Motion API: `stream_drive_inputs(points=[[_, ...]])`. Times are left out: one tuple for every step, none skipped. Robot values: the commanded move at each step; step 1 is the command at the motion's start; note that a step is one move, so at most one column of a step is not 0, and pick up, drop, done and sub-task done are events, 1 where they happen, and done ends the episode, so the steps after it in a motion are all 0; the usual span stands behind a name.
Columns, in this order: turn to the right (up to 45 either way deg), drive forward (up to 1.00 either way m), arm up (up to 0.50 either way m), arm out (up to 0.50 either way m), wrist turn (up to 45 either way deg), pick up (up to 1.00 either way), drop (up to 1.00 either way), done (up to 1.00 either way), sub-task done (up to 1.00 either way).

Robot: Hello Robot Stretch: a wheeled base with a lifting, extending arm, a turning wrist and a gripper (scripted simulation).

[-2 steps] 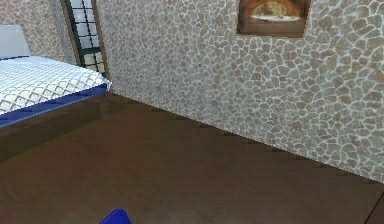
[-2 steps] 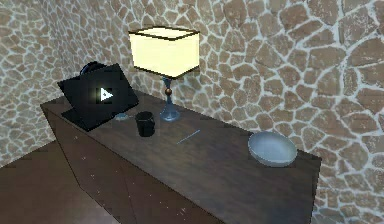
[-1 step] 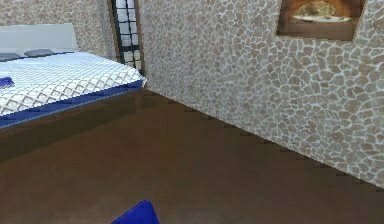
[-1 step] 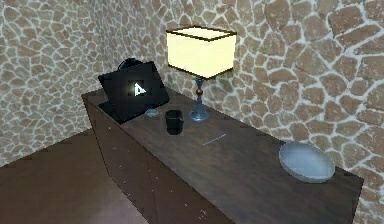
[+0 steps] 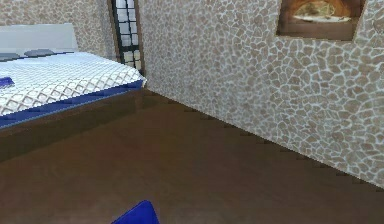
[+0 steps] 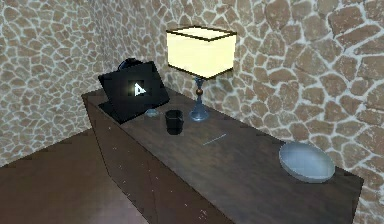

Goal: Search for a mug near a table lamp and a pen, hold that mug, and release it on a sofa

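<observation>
**Operator:** Report tool state.

**Me:** I cannot tell the state of my gripper, nor whether it holds anything.

**Operator:** Locate the task item.

**Me:** Arm side view: a small dark mug (image 6: pixel 174 121) stands upright on a dark wooden sideboard (image 6: pixel 250 180) set against a stone wall (image 6: pixel 300 90). It is just left of the base of a lit table lamp (image 6: pixel 201 52) and slightly nearer.

**Operator:** List adjacent items.

**Me:** An open laptop (image 6: pixel 133 88) stands left of the mug and farther back, so the mug sits between laptop and lamp. A thin pale sliver (image 6: pixel 212 139) lies right of the mug, too small to identify. A grey shallow bowl (image 6: pixel 306 160) rests at the sideboard's right end, well apart.

**Operator:** Forward view?

**Me:** A bed (image 5: pixel 60 75) with a white quilted cover occupies the left. Brown floor (image 5: pixel 200 150) runs beside it. A framed picture (image 5: pixel 320 17) hangs at the upper right. A tall window (image 5: pixel 126 30) stands far back. A blue object (image 5: pixel 140 213) shows at the bottom edge.
</observation>
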Motion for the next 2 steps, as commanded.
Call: stream_drive_inputs(points=[[0.0, 0.00, 0.38, 0.00, 0.0, 0.00, 0.00, 0.00, 0.00], [0.0, 0.00, 0.00, 0.48, 0.0, 0.00, 0.00, 0.00, 0.00]])
